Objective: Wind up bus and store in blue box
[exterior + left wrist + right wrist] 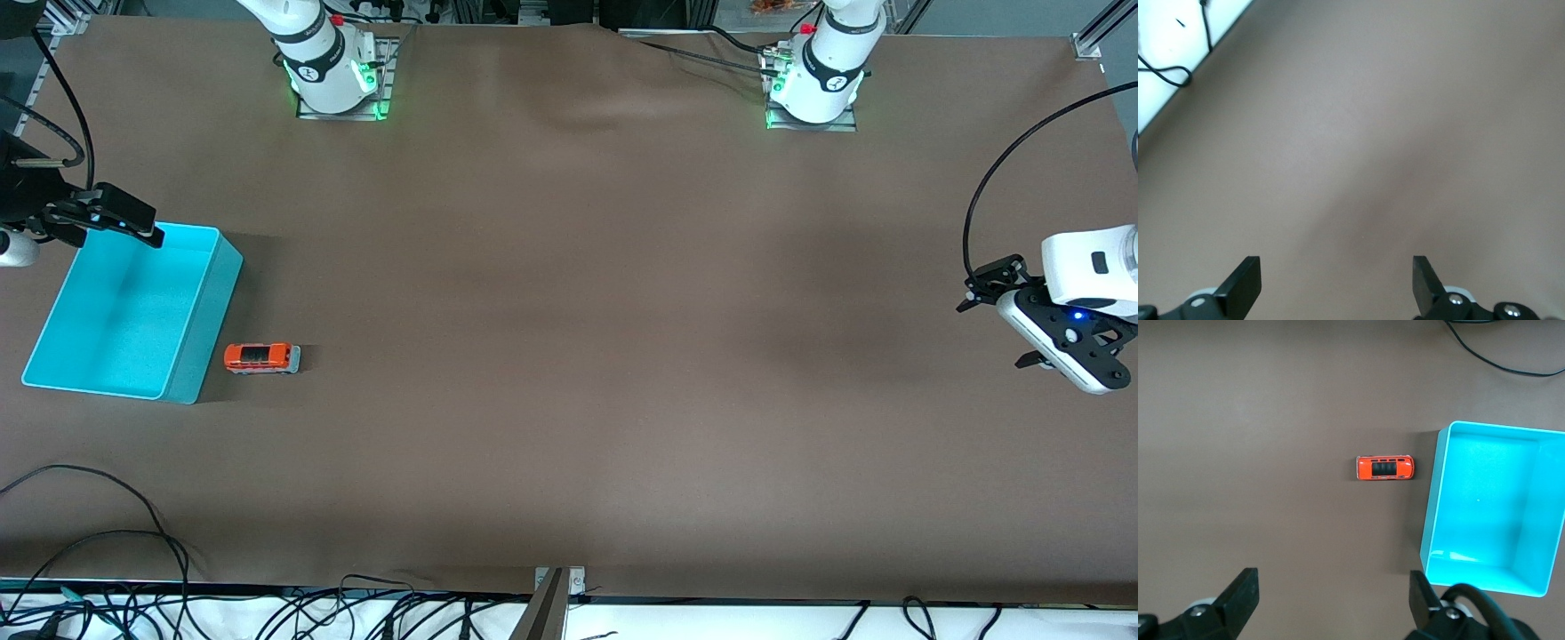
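The small orange-red bus (261,357) stands on the brown table beside the blue box (209,320), at the box's corner nearer the front camera, on the side toward the left arm's end. The box is open and empty. My right gripper (147,229) is open and empty, up in the air over the box's farther edge. Its wrist view shows the bus (1385,467) and the box (1435,500) below the open right gripper (1331,587). My left gripper (1067,351) waits open and empty over bare table at the left arm's end (1337,273).
Loose black cables (89,533) lie along the table's edge nearest the front camera, with a metal bracket (551,604) at its middle. The two arm bases (329,71) (813,80) stand along the farthest edge. A cable (1498,353) also shows in the right wrist view.
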Robot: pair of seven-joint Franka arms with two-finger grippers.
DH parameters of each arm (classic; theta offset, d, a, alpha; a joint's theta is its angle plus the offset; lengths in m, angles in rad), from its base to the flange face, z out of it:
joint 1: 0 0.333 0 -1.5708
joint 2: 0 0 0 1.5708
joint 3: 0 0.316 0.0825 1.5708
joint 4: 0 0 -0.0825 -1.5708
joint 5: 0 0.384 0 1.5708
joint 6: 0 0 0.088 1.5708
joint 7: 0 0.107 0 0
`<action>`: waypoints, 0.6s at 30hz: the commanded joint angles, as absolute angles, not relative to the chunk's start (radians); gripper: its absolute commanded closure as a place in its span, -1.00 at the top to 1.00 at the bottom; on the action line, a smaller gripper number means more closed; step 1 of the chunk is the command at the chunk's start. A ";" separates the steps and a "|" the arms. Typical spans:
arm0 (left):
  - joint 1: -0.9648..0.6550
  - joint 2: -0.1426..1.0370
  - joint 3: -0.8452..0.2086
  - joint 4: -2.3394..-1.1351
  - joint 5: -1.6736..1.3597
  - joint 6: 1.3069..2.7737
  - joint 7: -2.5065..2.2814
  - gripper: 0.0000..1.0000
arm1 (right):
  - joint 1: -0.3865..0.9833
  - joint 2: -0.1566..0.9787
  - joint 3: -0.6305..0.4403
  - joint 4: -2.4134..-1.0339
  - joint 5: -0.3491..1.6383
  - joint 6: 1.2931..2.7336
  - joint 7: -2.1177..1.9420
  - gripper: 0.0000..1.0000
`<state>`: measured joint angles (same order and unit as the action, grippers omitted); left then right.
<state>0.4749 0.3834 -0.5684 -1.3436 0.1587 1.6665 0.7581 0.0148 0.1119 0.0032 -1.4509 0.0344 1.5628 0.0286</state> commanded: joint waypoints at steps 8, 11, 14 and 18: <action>0.451 0.382 -0.583 -1.272 0.178 1.608 0.410 1.00 | 0.017 0.117 0.002 -1.436 0.021 1.542 0.035 1.00; 0.446 0.382 -0.584 -1.264 0.176 1.591 0.329 1.00 | 0.017 0.117 0.002 -1.436 0.021 1.540 0.037 1.00; 0.443 0.382 -0.586 -1.264 0.178 1.568 0.273 1.00 | 0.017 0.118 0.002 -1.436 0.021 1.542 0.035 1.00; 0.442 0.382 -0.586 -1.264 0.180 1.537 0.204 1.00 | 0.017 0.120 0.002 -1.447 0.018 1.543 0.034 1.00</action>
